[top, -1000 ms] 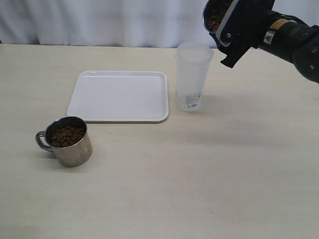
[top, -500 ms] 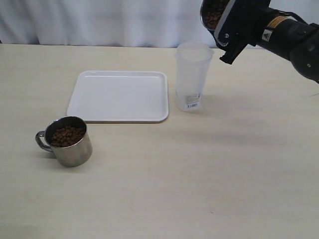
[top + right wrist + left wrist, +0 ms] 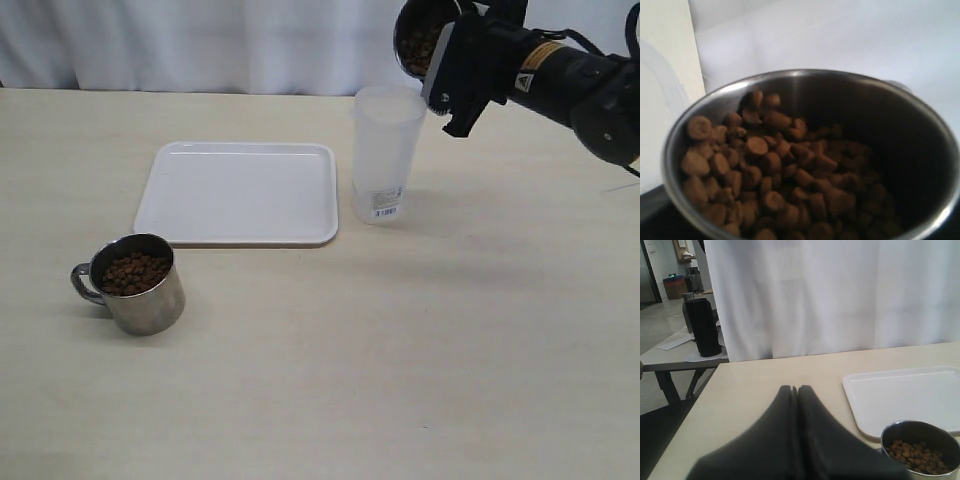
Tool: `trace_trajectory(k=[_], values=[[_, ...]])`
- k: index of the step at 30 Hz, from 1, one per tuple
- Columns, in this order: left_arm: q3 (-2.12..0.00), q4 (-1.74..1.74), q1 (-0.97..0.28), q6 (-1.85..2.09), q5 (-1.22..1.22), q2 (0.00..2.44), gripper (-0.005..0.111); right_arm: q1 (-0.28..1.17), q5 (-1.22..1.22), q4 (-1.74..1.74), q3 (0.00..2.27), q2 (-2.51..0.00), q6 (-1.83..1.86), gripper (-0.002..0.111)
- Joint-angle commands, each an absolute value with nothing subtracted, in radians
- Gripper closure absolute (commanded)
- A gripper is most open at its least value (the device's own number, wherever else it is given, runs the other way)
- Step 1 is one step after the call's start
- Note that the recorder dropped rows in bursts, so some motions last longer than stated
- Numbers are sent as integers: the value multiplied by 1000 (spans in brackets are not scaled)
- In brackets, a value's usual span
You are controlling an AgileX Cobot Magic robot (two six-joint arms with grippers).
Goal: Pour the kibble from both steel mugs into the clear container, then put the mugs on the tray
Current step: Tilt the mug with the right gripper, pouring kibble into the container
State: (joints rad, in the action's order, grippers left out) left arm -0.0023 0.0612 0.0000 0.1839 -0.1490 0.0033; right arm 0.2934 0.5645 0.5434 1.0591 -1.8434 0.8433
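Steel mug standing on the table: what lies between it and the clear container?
The tray lies between the steel mug and the clear container, its near part across that line; otherwise bare tabletop. The exterior view shows this.

right jaws hold tilted mug [image 3: 412, 35] above clear container [image 3: 385, 150]; second mug [image 3: 150, 305], full of kibble [image 3: 133, 272], near tray [image 3: 240, 190] corner.

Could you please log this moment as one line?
right gripper: holds mug tilted above container | kibble: not yet poured | left gripper: shut | second mug: full
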Motion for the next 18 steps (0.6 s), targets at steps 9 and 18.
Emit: trace_trajectory(k=[9,18], values=[[0,58,2,181,-144,0,107,293,643,528,1080,-1867,934,104],[0,58,2,181,-144,0,107,316,563,539,1129,-1872,938,104]])
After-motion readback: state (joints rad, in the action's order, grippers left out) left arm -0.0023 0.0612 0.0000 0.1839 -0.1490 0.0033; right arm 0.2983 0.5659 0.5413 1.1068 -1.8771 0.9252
